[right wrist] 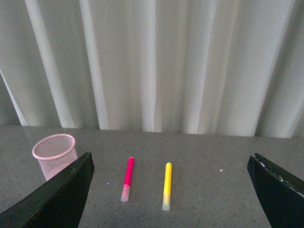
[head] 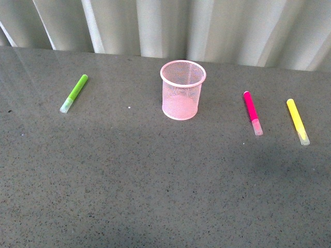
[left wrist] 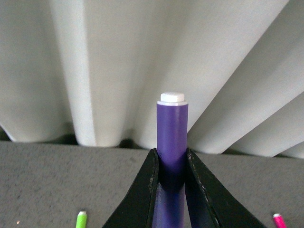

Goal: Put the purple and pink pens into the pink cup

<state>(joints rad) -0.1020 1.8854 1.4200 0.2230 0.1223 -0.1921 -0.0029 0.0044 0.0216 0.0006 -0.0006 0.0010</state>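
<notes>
The pink cup (head: 182, 89) stands upright and empty at the table's far middle; it also shows in the right wrist view as the pink cup (right wrist: 54, 155). To its right the pink pen (head: 252, 112) lies flat, cap toward me, seen again as the pink pen (right wrist: 127, 178). My left gripper (left wrist: 172, 164) is shut on the purple pen (left wrist: 172, 135), which sticks up between the black fingers with its white end on top. My right gripper (right wrist: 171, 175) is open wide and holds nothing, raised above the table on my side of the pink pen. Neither arm shows in the front view.
A lime-green marker (head: 74, 93) lies left of the cup, its tip also showing as the green marker (left wrist: 81, 219). A yellow marker (head: 298, 121) lies right of the pink pen, also seen as the yellow marker (right wrist: 166, 185). White curtain folds (head: 165, 26) hang behind the grey table (head: 155, 186).
</notes>
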